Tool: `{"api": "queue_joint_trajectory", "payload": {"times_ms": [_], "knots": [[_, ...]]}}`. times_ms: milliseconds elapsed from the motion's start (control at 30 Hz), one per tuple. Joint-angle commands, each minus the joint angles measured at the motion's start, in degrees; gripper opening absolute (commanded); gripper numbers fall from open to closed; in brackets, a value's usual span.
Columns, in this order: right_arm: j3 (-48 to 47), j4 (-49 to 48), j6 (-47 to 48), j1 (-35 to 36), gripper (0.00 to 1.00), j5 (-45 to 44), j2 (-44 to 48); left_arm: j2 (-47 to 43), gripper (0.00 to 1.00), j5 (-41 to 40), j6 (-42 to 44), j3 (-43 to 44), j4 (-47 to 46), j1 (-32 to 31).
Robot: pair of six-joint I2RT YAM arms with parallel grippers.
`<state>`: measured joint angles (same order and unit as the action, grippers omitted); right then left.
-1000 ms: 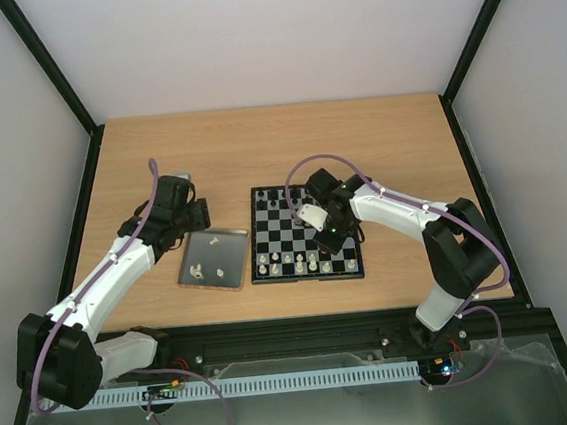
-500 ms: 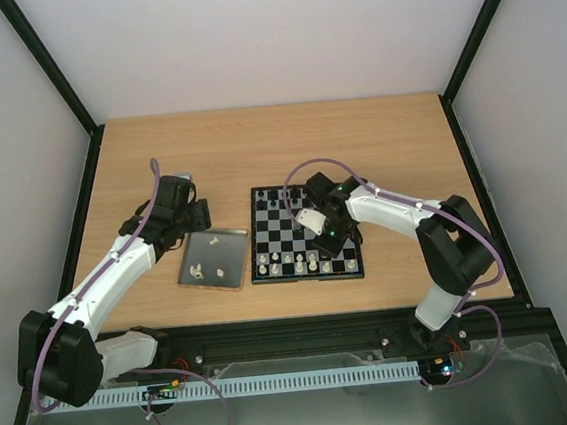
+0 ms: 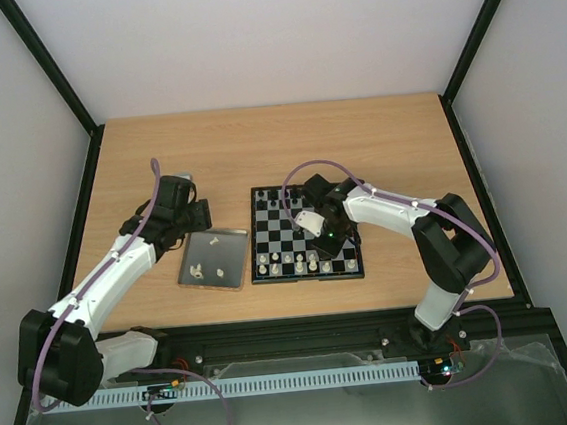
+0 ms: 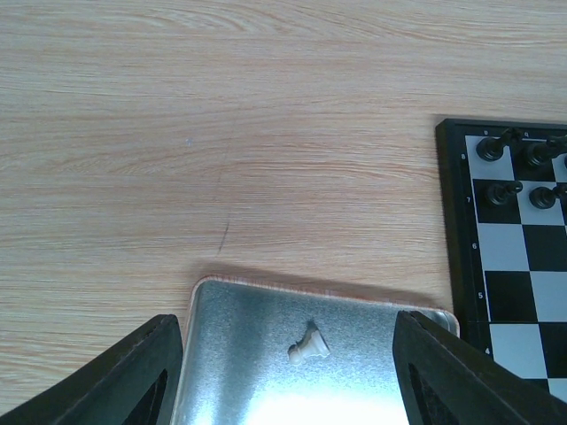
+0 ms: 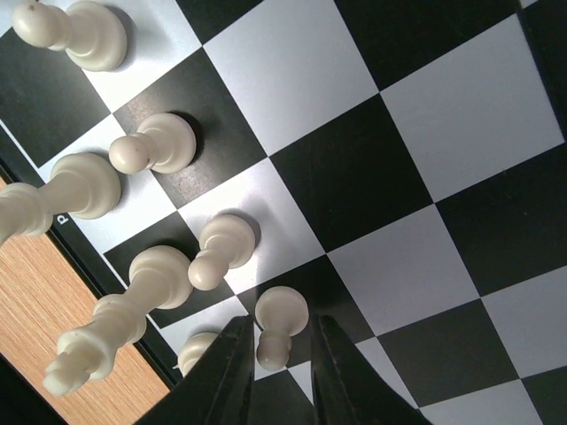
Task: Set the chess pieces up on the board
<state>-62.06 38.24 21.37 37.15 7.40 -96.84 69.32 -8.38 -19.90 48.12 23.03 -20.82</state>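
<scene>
Pale walls boxed in the wooden surface (image 3: 257,145), and the board (image 3: 284,235) lay toward its near edge, right of the middle, with a small metal tray (image 4: 319,289) just beside it on the left. What had just changed was in my right hand (image 5: 280,336): a second ago it was pinched tight, and now its fingers had begun to ease apart. They flanked a white pawn (image 5: 282,310) that stood upright on a dark square by the board's near edge. Only slivers of gap showed either side, so I judged the pawn set down and freed, though hardly clear of me. The arm had also crept a little leftward over the board. That looked like one more man placed beside the other white pieces (image 5: 159,146) ranked along the near edge, with black pieces (image 4: 501,190) at the far edge. My left hand (image 4: 288,381) had not stirred. Its fingers were spread wide and gripped nothing as it hovered over the tray's far edge, where a small white piece (image 4: 307,344) lay on its side awaiting its turn. The only writing was a file letter and the tiny white rank numerals on the board's rim, of which 7, 5 and 4 seemed readable; I saw no brand.
</scene>
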Motion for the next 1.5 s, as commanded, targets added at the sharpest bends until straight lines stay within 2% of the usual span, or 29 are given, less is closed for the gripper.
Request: {"api": "queue_joint_trajectory", "payload": {"times_ms": [0, 100, 400, 733, 1000, 1267, 1467], "knots": [[-0.2, 2.9, -0.8, 0.3, 0.25, 0.9, 0.5, 0.6, 0.67, 0.6, 0.6, -0.4, -0.3, 0.3], [-2.2, 5.0, -0.8, 0.3, 0.28, 1.9, 1.5, 0.7, 0.67, 0.6, 0.6, -0.3, -0.4, 0.3], [-3.6, 6.7, -1.4, -0.7, 0.29, 0.5, 6.7, 2.9, 0.66, -0.1, -2.5, -0.4, 0.2, 0.3], [5.0, -1.0, -4.5, -1.8, 0.29, 3.4, 16.1, 11.0, 0.59, 1.6, -10.8, 3.6, 4.1, 0.4], [13.7, -9.0, -4.7, -3.1, 0.30, 5.4, 20.8, 11.0, 0.49, 8.1, -26.6, 0.7, 0.5, 0.4], [18.1, -13.3, -4.2, -3.3, 0.30, 7.1, 23.0, 10.2, 0.39, 5.4, -40.9, -0.9, 2.8, -0.5], [18.5, -13.8, -4.1, -3.3, 0.31, 7.9, 23.5, 13.8, 0.38, 5.0, -45.5, 0.8, 6.1, -0.5]]}}
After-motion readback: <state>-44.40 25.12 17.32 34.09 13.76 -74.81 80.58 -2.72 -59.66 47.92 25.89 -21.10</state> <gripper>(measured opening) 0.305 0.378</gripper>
